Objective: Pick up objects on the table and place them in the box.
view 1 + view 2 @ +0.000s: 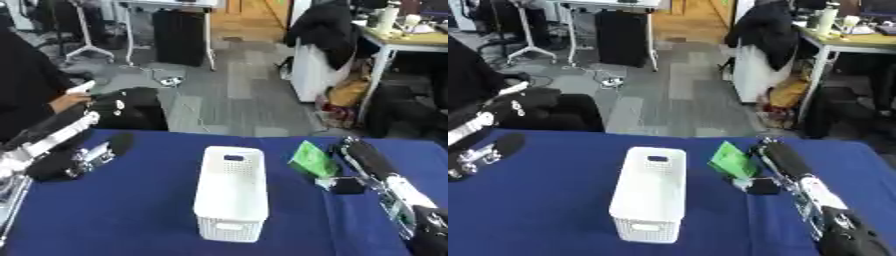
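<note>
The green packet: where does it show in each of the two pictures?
Left eye view: the green packet sits right of centre, held by the right hand.
Right eye view: nearer the centre.
Shared landmark: the white box just to its left.

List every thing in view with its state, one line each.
White box: upright on the blue table, open at the top; inside empty.
Green packet: held up off the table, right of the box.
Right hand: shut on the green packet.
Left hand: open, holding nothing, above the table's left side.
</note>
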Controlling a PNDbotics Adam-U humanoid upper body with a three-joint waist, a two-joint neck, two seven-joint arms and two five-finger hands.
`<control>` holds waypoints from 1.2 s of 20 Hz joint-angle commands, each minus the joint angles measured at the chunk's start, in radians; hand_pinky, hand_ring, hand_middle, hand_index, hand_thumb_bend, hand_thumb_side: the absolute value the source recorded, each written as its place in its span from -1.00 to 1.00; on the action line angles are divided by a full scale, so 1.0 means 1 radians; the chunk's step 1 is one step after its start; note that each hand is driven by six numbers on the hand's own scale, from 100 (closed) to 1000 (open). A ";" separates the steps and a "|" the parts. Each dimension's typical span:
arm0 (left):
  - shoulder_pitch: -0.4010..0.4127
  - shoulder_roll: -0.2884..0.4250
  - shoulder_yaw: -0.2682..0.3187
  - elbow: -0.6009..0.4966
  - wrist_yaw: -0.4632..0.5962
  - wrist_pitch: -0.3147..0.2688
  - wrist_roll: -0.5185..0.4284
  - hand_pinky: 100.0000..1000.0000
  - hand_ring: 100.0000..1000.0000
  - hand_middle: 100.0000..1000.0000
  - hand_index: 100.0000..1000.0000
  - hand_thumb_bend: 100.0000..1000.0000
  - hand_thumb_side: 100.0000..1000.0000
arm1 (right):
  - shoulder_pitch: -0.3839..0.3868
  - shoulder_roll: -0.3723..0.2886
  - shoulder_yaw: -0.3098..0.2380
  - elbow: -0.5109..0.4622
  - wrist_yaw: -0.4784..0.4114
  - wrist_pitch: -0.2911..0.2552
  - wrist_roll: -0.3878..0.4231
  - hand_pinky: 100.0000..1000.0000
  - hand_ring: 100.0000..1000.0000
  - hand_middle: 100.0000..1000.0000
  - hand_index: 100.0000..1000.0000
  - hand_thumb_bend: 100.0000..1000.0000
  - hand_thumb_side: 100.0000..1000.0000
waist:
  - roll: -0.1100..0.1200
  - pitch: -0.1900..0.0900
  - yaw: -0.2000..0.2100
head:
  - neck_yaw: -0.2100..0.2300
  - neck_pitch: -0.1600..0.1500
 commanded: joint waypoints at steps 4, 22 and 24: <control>-0.015 0.012 0.002 -0.011 0.004 0.000 -0.006 0.67 0.93 1.00 0.98 -0.93 1.00 | -0.061 0.021 0.006 -0.014 -0.040 -0.011 0.035 -1.00 -1.00 -1.00 -0.45 -0.08 0.41 | 0.004 -0.006 0.005 | -0.015 -0.019; -0.036 -0.008 -0.001 -0.027 0.012 0.009 -0.010 0.67 0.93 1.00 0.98 -0.93 1.00 | -0.157 0.126 0.026 0.073 -0.093 -0.060 0.142 -1.00 -1.00 -1.00 -0.44 -0.12 0.53 | 0.002 0.007 0.029 | -0.020 -0.024; -0.039 -0.008 -0.002 -0.028 0.013 0.010 -0.011 0.67 0.93 1.00 0.98 -0.93 1.00 | -0.168 0.131 0.030 0.079 -0.099 -0.072 0.152 -1.00 -1.00 -1.00 -0.44 -0.12 0.53 | 0.002 0.007 0.031 | -0.020 -0.026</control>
